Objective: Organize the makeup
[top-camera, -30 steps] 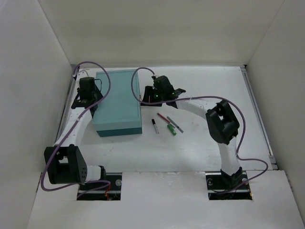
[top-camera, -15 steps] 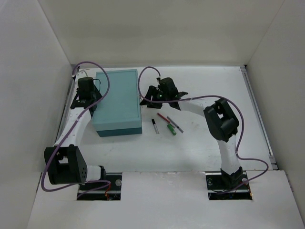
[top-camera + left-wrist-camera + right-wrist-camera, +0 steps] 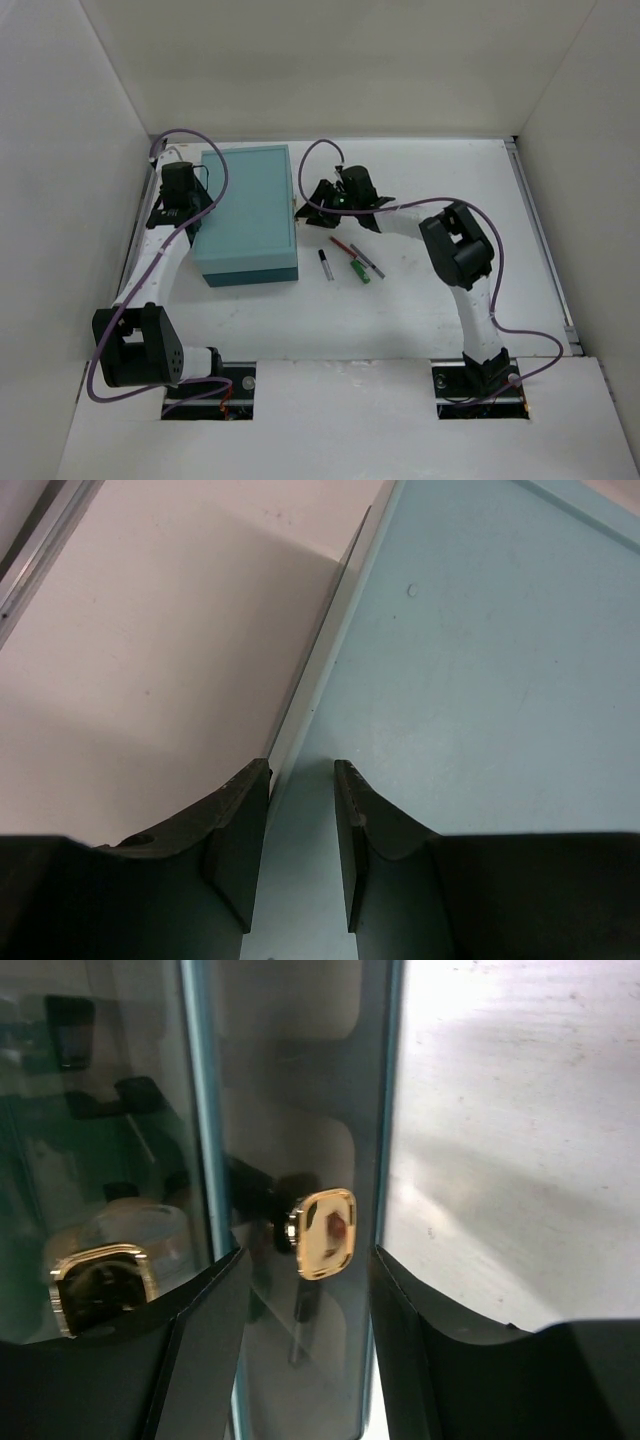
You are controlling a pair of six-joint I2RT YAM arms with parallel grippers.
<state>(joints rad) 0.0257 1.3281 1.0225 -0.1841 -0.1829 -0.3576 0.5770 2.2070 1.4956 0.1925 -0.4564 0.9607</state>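
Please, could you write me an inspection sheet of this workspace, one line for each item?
Surface: white table, flat, no spill seen.
Job's things: red pencil, grey pencil, black pencil and green tube lie loose together, right of the teal box; box lid down.
Clutter: nothing seen.
Grippers: left gripper has its fingers astride the box's left top edge, grip unclear; right gripper is open, fingers on either side of the gold clasp, not touching it.
Cables: purple cables loop over both arms, clear of the job's things.
Surroundings: white walls on three sides.
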